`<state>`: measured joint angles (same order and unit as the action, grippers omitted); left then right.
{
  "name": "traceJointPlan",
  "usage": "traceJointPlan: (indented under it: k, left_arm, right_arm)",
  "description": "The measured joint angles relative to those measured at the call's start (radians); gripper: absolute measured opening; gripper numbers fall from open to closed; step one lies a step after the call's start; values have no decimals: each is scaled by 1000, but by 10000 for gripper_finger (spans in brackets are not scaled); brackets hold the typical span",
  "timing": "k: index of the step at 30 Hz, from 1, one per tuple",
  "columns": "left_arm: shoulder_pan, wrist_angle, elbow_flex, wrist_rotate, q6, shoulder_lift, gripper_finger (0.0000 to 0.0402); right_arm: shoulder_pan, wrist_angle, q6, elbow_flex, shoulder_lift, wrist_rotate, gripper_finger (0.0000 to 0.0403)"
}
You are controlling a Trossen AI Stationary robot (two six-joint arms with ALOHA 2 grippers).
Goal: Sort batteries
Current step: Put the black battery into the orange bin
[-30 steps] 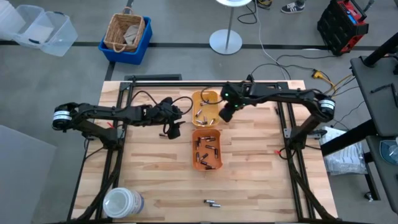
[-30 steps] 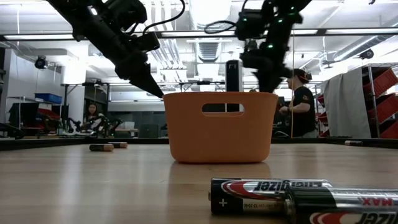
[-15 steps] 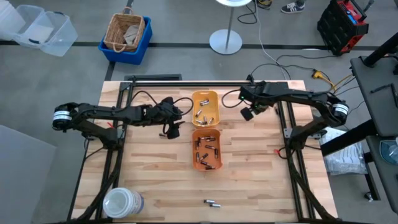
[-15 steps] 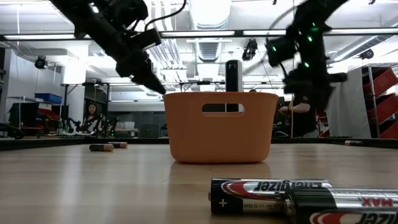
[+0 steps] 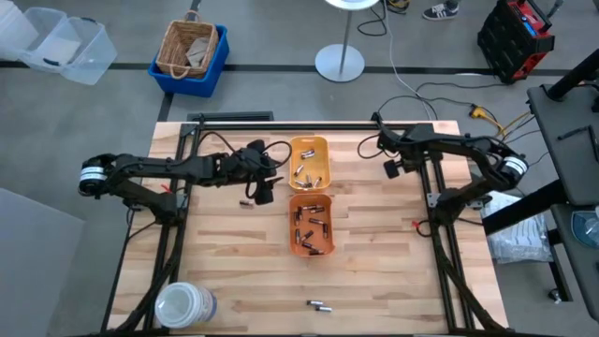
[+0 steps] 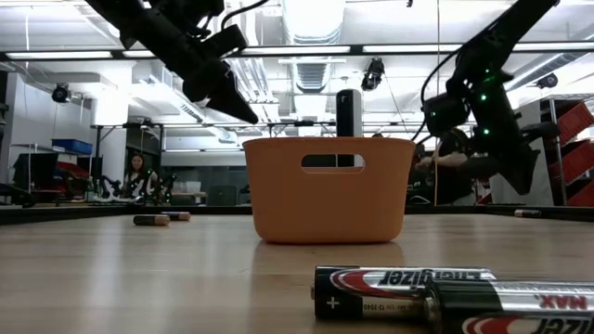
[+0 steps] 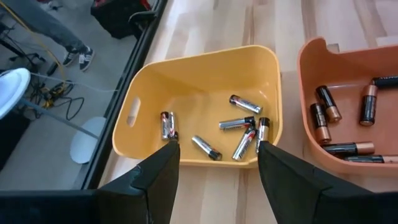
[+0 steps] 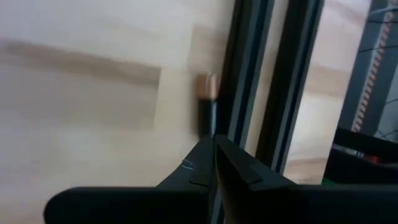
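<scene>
Wooden surface [image 5: 225,253] is carrying two trays while the released left pincer [image 7: 214,165] is hovering over the yellow tray [image 7: 205,74] mid-frame, right pincer [image 8: 214,163] clenched.

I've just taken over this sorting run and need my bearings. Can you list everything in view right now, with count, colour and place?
Yellow tray: one, far middle of table, holding seven silver batteries.
Orange tray: one, just nearer than the yellow one, holding several dark copper-tipped batteries.
Loose batteries: two side by side near the front edge; two by the left arm; one dark, copper-tipped against the right frame rail.
Wooden table: one, light planks.
White jar: one, near-left corner.
Wicker basket in blue bin: one, floor beyond table.
Clear bins: floor, far left.
Left gripper: fingers open, over the yellow tray's edge.
Right gripper: fingers shut, empty, at the far right rail.
</scene>
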<state>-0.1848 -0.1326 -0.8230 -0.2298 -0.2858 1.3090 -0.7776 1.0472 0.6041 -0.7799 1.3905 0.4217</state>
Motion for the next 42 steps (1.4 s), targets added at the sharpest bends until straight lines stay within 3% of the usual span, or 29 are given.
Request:
traceJointPlan:
  k: [25,42]
  left_arm:
    - [0,-29,-1,0,37,0,196]
    - [0,-50,1,1,67,34,196]
  right_arm:
    - [-53,-199,-23,73,162,155,9]
    - [-39,-206,-28,76,14,95,9]
